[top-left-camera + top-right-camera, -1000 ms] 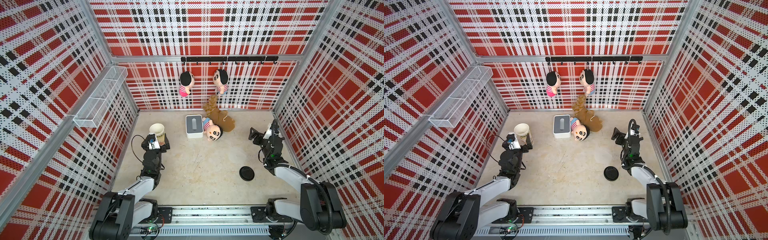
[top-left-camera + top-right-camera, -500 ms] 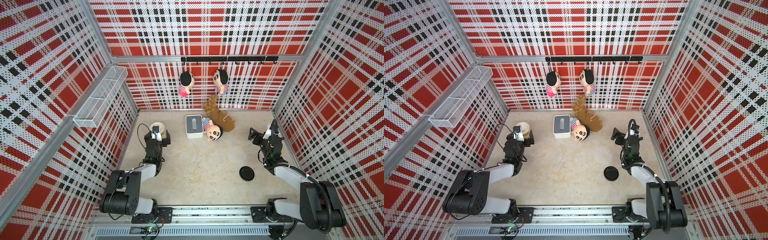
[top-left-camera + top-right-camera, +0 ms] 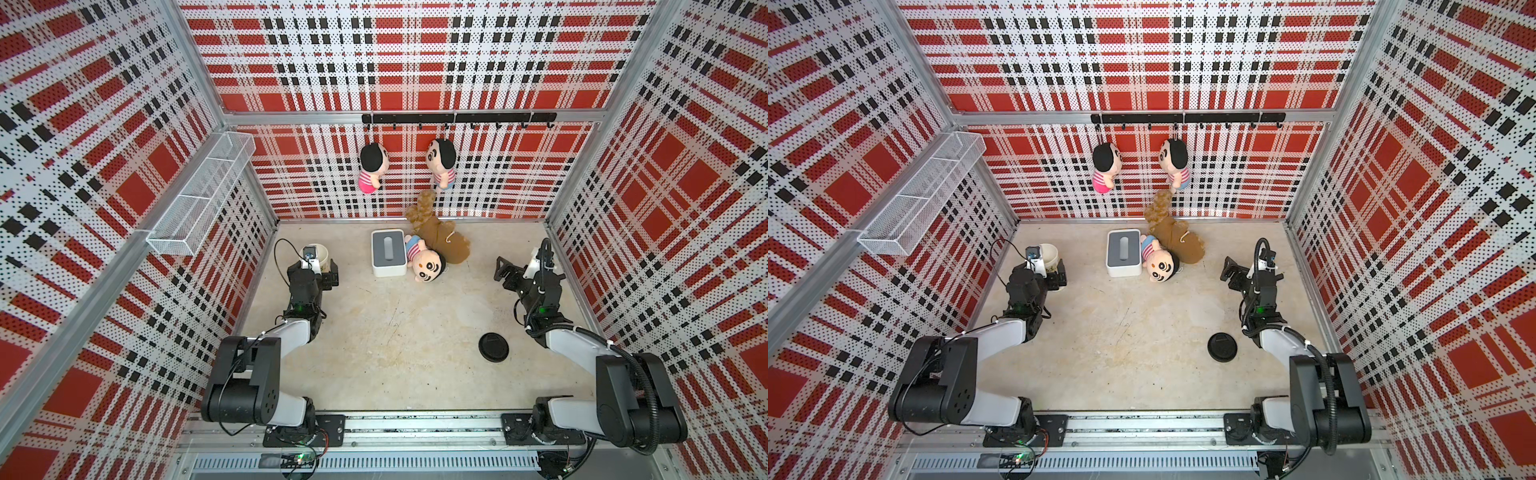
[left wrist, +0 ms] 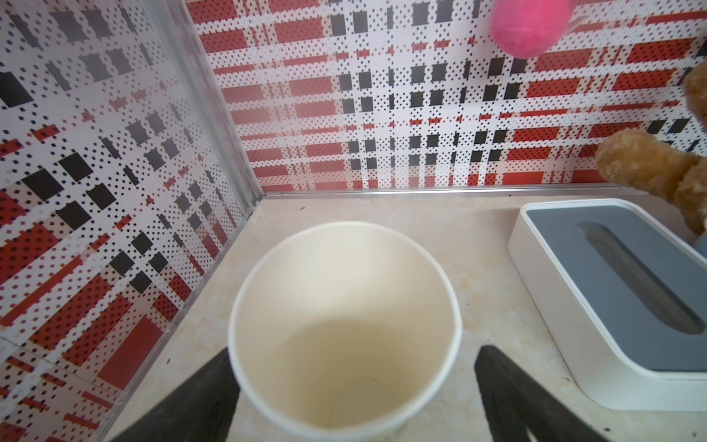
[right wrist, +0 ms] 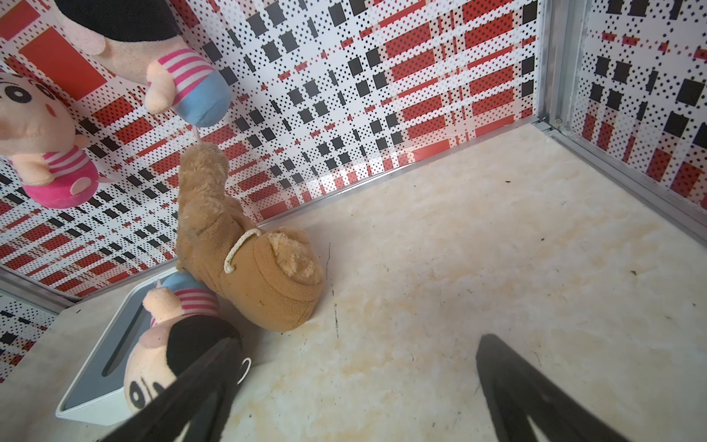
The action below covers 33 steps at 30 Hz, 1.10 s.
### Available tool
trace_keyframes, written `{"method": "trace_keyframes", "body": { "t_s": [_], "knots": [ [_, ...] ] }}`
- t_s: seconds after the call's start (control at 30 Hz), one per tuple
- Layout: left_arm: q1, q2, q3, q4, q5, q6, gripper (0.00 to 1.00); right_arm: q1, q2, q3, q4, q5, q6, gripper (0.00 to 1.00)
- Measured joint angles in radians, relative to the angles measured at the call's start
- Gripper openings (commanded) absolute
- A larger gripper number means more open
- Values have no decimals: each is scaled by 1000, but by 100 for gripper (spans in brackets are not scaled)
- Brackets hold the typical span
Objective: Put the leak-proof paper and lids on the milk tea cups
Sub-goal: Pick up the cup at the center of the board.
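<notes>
The milk tea cup (image 4: 344, 306), cream-white and empty, stands upright near the back left corner; in both top views its rim (image 3: 322, 250) (image 3: 1052, 251) shows just past the left wrist. My left gripper (image 4: 352, 356) (image 3: 319, 266) is open with the cup between its black fingers (image 4: 501, 379); one finger looks to be against the cup's side and the other stands apart. My right gripper (image 5: 355, 344) (image 3: 503, 268) is open over bare floor on the right. The leak-proof paper is at most a faint pale round patch (image 3: 1204, 309) on the floor, hard to tell from the marbling.
A white box with a grey slotted top (image 3: 388, 253) sits at the back middle, with a doll (image 3: 428, 266) and a brown plush (image 3: 449, 245) beside it. A black round lid (image 3: 493, 347) lies near the right arm. Two dolls hang on the back wall, and a wire basket (image 3: 199, 195) on the left wall.
My left arm has reached forward toward the back, bringing its open jaws around the cup. The right arm has moved only slightly.
</notes>
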Motion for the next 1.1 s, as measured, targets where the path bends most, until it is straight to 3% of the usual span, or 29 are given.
{"method": "trace_keyframes", "body": {
  "t_s": [0.7, 0.87, 1.1],
  "knots": [
    [58, 98, 93, -24, 61, 72, 99, 1, 29, 2, 47, -27, 30, 100],
    [58, 102, 95, -25, 77, 82, 87, 1, 29, 2, 49, -31, 30, 100],
    [58, 102, 95, -26, 106, 87, 83, 1, 29, 2, 47, -37, 30, 100]
  ]
}}
